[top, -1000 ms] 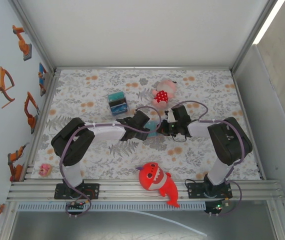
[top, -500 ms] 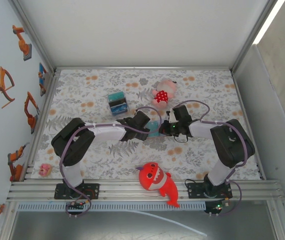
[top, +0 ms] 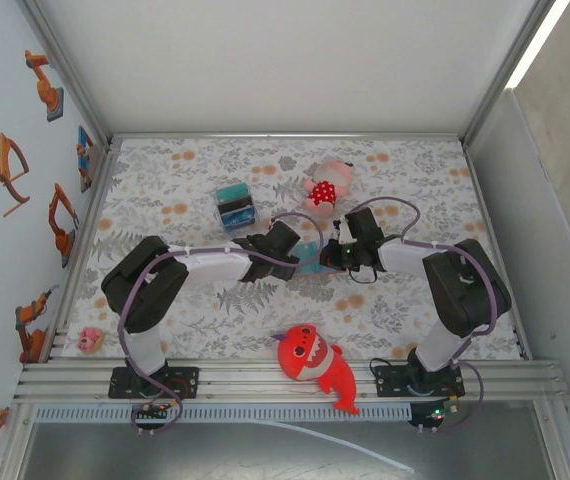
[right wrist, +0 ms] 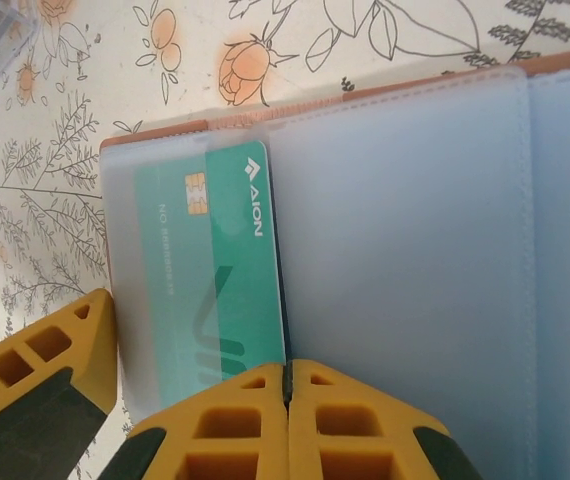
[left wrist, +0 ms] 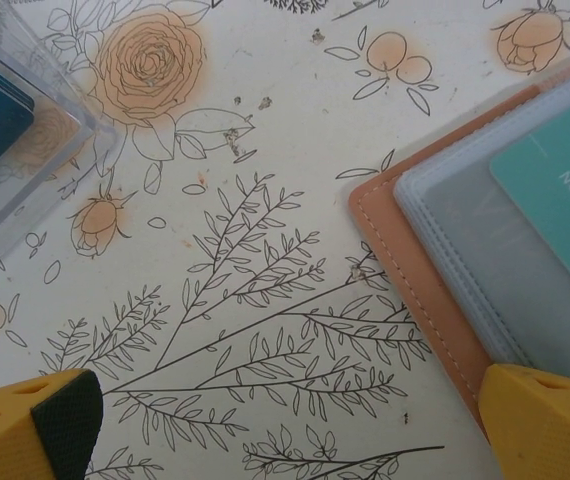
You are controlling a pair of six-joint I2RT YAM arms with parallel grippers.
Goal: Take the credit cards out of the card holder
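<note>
While my left gripper [left wrist: 290, 415] stands spread wide over the floral table [left wrist: 265, 120], just beside the tan edge of the card holder [left wrist: 420, 300], my right gripper [right wrist: 286, 420] is pressed together at the near end of a teal credit card [right wrist: 215, 270], sleeved inside the open holder mid-table.

Floral-print surface [top: 165, 190]. Lying on it: open card holder [right wrist: 395, 220] at centre; clear plastic box with cards back-left; pink plush [top: 325, 186] back-centre; red shark plush [top: 313, 365] at near edge; small pink toy [top: 89, 340] near-left corner
</note>
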